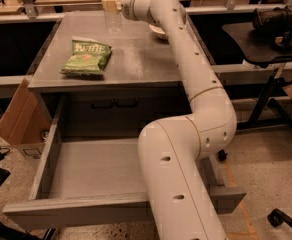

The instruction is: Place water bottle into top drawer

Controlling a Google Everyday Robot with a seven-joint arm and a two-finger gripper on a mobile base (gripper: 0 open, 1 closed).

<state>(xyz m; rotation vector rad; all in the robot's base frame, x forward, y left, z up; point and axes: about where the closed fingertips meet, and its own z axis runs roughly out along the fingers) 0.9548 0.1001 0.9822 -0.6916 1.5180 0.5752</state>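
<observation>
My gripper [111, 5] is at the far edge of the grey table [146, 64], stretched out at the end of my long white arm. It is pinched on the water bottle [113, 21] around its middle. I grip it there because the middle of a slim, upright bottle gives the steadiest hold and lets me carry it without tipping. The bottle is upright, its cap cut off by the top of the view. Its base hangs just above the table.

The top drawer [46, 154] is pulled wide open below the table's front edge, its smooth grey floor bare — ready to receive the bottle. A green chip bag [86, 58] lies on the table between the bottle and the drawer, so I judge the carry should go high or to one side. A white bowl [158, 32] sits partly hidden by my arm, and a cardboard box [16, 119] leans near the drawer's left wall — neither is in my path.
</observation>
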